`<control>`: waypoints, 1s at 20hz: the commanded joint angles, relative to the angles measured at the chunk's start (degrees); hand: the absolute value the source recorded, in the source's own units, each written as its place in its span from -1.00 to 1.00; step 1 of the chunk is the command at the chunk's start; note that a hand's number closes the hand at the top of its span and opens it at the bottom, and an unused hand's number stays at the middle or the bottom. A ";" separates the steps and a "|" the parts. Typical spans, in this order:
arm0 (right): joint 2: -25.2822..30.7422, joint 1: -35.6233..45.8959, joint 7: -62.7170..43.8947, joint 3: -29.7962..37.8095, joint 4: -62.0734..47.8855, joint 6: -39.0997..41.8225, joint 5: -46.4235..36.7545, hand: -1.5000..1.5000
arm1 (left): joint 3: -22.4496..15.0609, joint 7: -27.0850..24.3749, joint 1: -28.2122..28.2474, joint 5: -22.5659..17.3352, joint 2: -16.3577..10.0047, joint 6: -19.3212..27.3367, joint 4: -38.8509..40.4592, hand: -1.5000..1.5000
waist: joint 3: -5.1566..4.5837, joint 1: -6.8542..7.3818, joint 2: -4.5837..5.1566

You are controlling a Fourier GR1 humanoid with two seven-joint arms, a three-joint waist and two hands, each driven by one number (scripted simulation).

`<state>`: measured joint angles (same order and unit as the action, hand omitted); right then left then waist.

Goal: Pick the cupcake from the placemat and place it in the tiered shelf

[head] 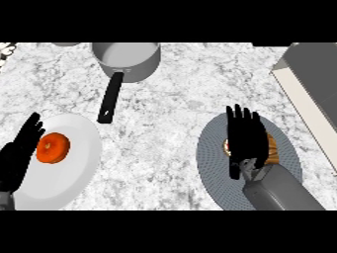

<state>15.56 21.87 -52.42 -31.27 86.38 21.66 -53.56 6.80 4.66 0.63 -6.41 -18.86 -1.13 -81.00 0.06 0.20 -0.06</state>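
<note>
- Left hand (10, 160): rests open at the desk's left edge, beside a white plate (83, 163).
- Right hand (247, 148): the farther of the 2; fingers (244, 123) straight and apart, clamped on nothing.
- Cupcake (273, 148): on the placemat (213, 165), directly beneath those fingers.
- Tiered shelf (324, 89): farther off, to the right.

We count 1 pan (138, 63), 1 plate (83, 170), 1 orange item (53, 147), 1 placemat (211, 160), 1 cupcake (273, 149), 1 tiered shelf (324, 84) on tabletop (171, 138).
</note>
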 commanded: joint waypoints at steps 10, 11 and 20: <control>-3.31 -1.60 8.12 8.48 -5.93 1.13 -6.36 -1.00 | 3.73 0.88 -1.81 1.73 0.85 -2.57 1.29 0.00 | -0.07 -0.13 0.05; -3.80 -5.34 8.46 6.37 -5.97 -2.83 -8.77 1.00 | 3.18 4.14 2.28 1.33 0.87 -3.07 -5.15 0.00 | -0.05 -0.02 0.01; -3.55 -3.98 16.89 7.50 -14.41 -7.27 -12.51 1.00 | 4.93 0.71 1.00 0.56 1.03 -5.98 -0.64 0.00 | -0.06 0.06 0.04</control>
<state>11.54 19.79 -37.18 -22.94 74.43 16.02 -63.07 10.19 6.30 -0.22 -4.23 -16.96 -4.44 -81.01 -0.38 0.27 -0.55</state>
